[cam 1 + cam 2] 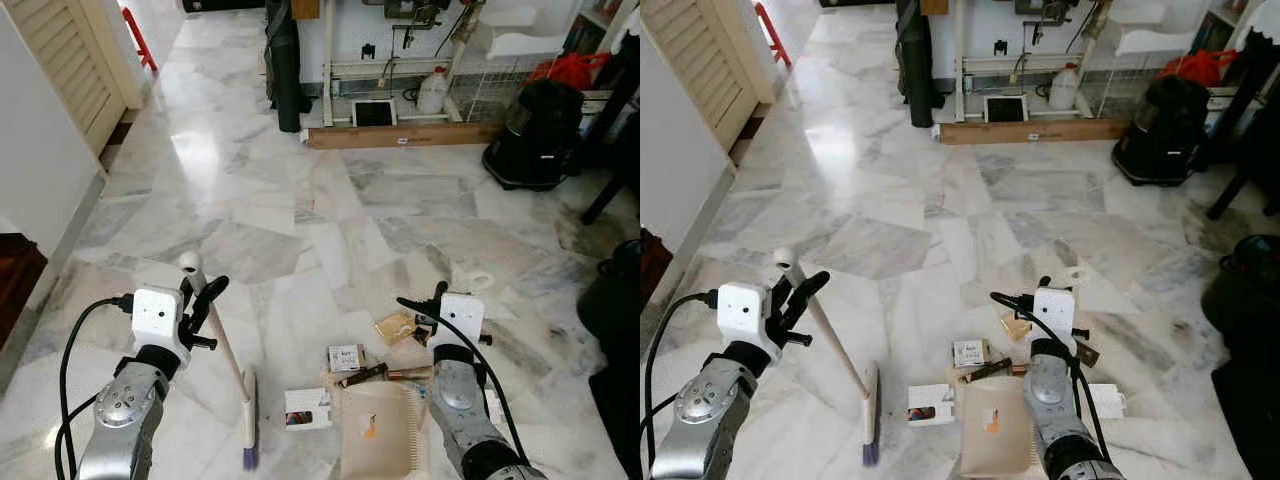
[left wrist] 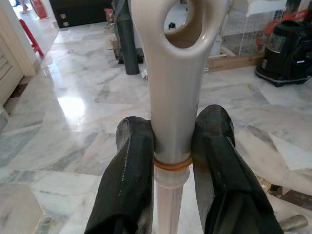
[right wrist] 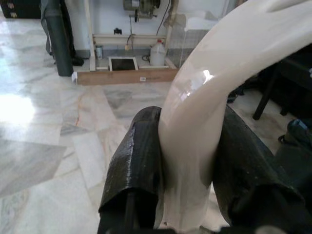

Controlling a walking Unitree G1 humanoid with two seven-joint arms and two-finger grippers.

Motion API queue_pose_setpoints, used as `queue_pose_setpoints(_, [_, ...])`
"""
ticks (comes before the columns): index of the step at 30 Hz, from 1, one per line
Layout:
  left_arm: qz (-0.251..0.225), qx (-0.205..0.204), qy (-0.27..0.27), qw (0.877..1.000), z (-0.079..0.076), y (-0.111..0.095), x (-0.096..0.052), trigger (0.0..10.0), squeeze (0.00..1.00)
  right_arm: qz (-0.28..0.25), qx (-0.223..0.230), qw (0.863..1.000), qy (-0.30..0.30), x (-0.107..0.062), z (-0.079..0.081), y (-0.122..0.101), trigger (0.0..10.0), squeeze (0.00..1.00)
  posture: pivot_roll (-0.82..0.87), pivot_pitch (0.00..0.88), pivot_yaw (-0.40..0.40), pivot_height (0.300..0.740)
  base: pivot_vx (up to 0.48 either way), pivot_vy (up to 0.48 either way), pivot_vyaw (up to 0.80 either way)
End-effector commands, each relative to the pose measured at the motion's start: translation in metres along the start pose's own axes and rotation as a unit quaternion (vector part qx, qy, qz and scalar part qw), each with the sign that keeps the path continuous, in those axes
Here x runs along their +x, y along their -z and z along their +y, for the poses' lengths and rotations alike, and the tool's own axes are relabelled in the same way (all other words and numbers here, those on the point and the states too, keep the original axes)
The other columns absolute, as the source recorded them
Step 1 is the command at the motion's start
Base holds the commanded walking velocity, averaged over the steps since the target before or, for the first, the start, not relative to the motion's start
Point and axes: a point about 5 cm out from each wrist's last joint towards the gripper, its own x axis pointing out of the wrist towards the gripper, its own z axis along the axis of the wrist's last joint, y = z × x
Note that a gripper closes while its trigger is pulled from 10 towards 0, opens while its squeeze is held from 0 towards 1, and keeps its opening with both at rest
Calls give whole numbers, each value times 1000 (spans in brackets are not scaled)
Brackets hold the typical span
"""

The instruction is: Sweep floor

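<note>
My left gripper (image 1: 205,290) is shut on the cream handle (image 2: 173,73) of a small broom. The handle slants down to a brush head with purple bristles (image 1: 248,432) that rests on the marble floor. My right gripper (image 1: 422,303) is shut on the curved cream handle (image 3: 219,73) of a dustpan (image 1: 380,428), which lies flat on the floor in front of me. Litter lies around the pan's far edge: a small white box (image 1: 308,410), a printed carton (image 1: 346,357), a tan wrapper (image 1: 395,326) and a dark stick (image 1: 364,375).
A black vacuum cleaner (image 1: 535,135) stands at the back right, next to a wooden plank (image 1: 400,135) and a wire rack. A dark rolled bundle (image 1: 285,65) leans at the back. A white wall and louvred door (image 1: 70,60) run along the left, and a black bin (image 1: 612,300) is at the right.
</note>
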Motion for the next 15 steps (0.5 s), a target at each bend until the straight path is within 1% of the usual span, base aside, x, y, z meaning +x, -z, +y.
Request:
queue_pose_setpoints(1, [-20, 14, 2, 1000, 2, -11, -1, 10000, 0, -28, 6, 1000, 1, 7, 1, -12, 10000, 0, 196, 104, 46, 740, 0, 0, 0])
queue_pose_setpoints(6, [-17, 9, 6, 1000, 0, -11, -2, 10000, 0, -25, 1, 1000, 1, 7, -1, -10, 10000, 0, 199, 110, 45, 740, 0, 0, 0])
queue_pose_setpoints(11, [0, -29, 9, 1000, -2, -6, -3, 10000, 0, -16, -4, 1000, 0, 3, -1, -4, 10000, 0, 202, 113, 49, 740, 0, 0, 0])
queue_pose_setpoints(15, [5, -55, 1, 998, 2, -6, -4, 10000, 0, 1, -8, 1000, -6, -3, 0, 4, 10000, 0, 208, 118, 52, 740, 0, 0, 0])
